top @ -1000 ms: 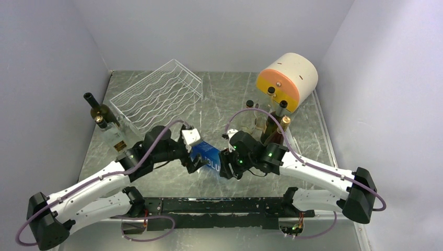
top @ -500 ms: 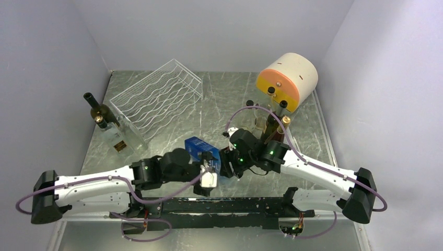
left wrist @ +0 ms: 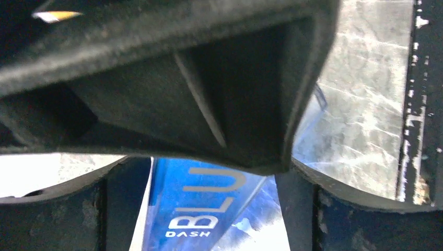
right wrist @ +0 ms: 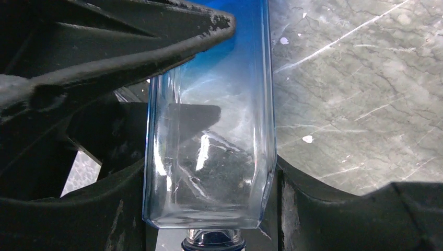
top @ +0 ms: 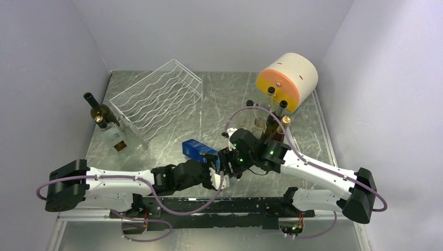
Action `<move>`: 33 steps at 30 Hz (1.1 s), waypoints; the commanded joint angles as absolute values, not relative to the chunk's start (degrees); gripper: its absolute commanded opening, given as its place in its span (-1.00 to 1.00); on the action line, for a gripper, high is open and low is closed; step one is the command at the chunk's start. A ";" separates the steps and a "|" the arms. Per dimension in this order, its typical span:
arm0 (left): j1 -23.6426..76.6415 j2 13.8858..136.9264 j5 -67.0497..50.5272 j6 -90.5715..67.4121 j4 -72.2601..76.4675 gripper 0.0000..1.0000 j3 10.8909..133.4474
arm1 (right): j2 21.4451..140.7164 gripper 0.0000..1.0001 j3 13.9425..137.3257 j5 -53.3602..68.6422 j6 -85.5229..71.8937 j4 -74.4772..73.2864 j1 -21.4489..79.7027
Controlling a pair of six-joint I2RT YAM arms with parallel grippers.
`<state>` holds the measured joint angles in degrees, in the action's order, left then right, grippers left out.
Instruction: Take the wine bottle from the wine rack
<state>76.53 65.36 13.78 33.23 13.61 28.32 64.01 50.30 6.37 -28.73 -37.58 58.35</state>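
The wine bottle (top: pixel 197 149) is a square blue-tinted glass bottle marked "BLU DASH". It is held off the table in the middle front, clear of the white wire wine rack (top: pixel 156 97), which stands bare at the back left. My right gripper (top: pixel 226 161) is shut on the bottle's clear shoulder end (right wrist: pixel 209 157), with the capped neck (right wrist: pixel 214 241) pointing towards its palm. My left gripper (top: pixel 217 172) reaches in from below, and its fingers (left wrist: pixel 295 209) are closing on both sides of the blue body (left wrist: pixel 203 209). The right gripper's body (left wrist: pixel 156 78) fills the top of the left wrist view.
Three bottles, one dark (top: pixel 102 112) and two clear (top: pixel 119 138), stand by the left wall beside the rack. Several bottles (top: pixel 271 125) stand at the right, in front of a beige cylinder with an orange face (top: pixel 288 78). A black rail (top: pixel 224 205) runs along the near edge.
My left arm has moved down and turned beside the bottle, and its gripper is closing on it next to the right gripper. The bottle has tilted slightly up and left.
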 commanded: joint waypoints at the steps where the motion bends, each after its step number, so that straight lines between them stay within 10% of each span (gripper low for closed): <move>1: 77.02 66.70 17.88 32.38 21.93 0.55 28.12 | 61.02 -1.00 53.29 8.49 -29.35 -30.61 58.45; 5: 77.07 66.66 22.76 30.02 22.87 -0.15 28.19 | 59.19 -0.54 53.06 7.65 -29.55 -29.89 58.45; 14: 77.07 57.98 30.12 18.09 22.01 -0.67 24.06 | 59.61 0.72 63.83 -2.59 -28.88 -34.75 58.23; 26: 76.67 44.91 60.63 -6.99 10.17 -0.86 23.00 | 53.82 0.95 70.59 -15.40 -25.03 -32.69 57.72; 33: 76.28 37.86 83.39 -41.91 -23.87 -0.86 26.73 | 54.25 0.96 67.37 -13.41 -24.74 -31.44 57.66</move>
